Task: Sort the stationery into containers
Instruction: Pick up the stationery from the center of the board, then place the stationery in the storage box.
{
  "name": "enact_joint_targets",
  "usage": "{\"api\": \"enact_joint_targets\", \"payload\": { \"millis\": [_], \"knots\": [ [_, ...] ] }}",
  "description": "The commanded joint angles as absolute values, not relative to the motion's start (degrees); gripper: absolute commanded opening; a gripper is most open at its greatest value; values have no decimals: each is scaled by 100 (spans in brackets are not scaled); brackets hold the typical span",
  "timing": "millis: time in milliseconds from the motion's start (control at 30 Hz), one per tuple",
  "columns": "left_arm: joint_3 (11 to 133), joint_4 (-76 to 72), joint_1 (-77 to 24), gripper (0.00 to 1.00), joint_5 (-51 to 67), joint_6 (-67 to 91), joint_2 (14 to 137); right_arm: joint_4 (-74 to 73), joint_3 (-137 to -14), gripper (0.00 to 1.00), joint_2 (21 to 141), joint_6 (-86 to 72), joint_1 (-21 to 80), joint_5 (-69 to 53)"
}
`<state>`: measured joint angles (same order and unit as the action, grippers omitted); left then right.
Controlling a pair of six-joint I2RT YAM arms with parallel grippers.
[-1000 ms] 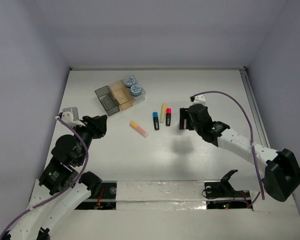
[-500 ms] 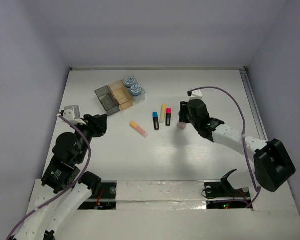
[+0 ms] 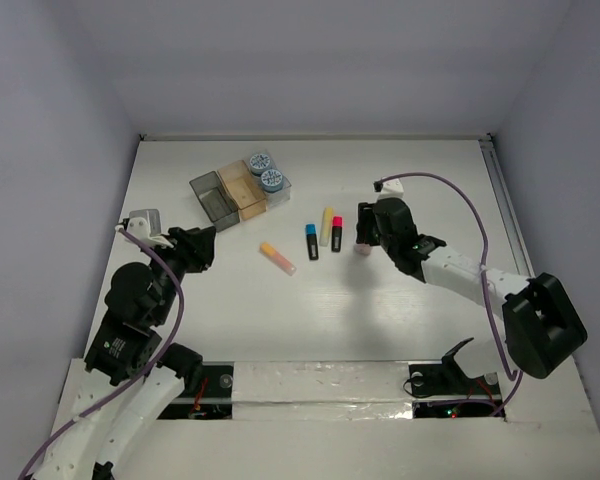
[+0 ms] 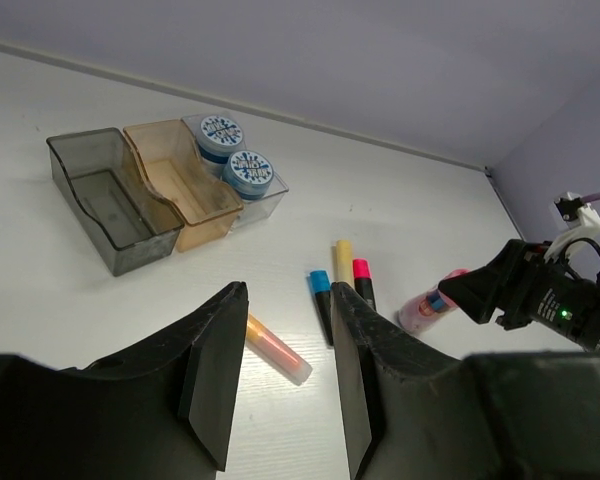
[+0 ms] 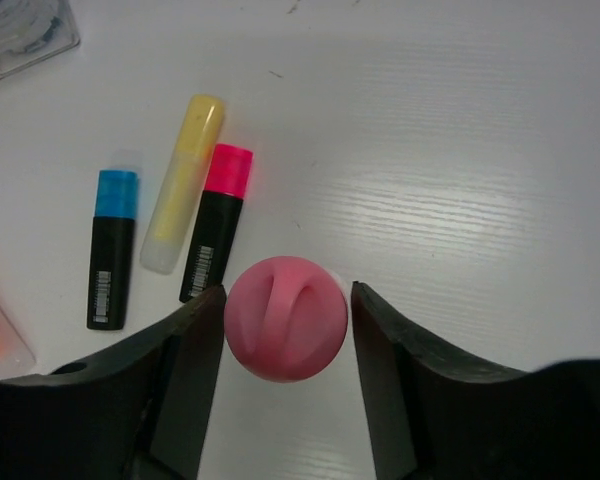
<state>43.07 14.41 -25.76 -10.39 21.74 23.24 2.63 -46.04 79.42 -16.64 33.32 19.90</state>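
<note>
Three bins (image 3: 212, 198), two tape rolls (image 3: 260, 162), four highlighters (image 3: 311, 241), one pink bottle (image 5: 285, 318).

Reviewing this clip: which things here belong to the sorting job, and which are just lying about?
Job: grey bin, tan bin, clear bin, far tape roll, near tape roll (both inside it), orange highlighter, blue-black highlighter, yellow highlighter, red-black highlighter, pink bottle.
Not the job: nothing loose; only the purple cable and the table.

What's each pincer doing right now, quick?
Left pincer: open, holding nothing.
Right pincer: closed on the pink bottle.
</note>
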Motion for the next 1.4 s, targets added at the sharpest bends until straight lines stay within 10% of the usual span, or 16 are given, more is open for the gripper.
{"api": "enact_joint_targets", "payload": {
  "millis": [0,167,300,500,1367],
  "knots": [
    [4254,1142,-2531,35,-835,2092,2408,501,-4729,56,8016,-1679,3305,2109],
    [4254,1169,-2479,35,-879,2074,2382,353,-4903,59,8138,-1609,3305,2092],
    [4236,1125,-2479,35,-914,2066,2303,290,-4922,30,8209,-1687,3305,2171],
    [4245,1090,-2479,35,-835,2048,2373,141,-5473,13,7674,-1363,3305,2040],
    [4263,1081,-2031,35,-843,1995,2470,1346,-10721,6,12267,-1275,4395,-387]
  ]
}}
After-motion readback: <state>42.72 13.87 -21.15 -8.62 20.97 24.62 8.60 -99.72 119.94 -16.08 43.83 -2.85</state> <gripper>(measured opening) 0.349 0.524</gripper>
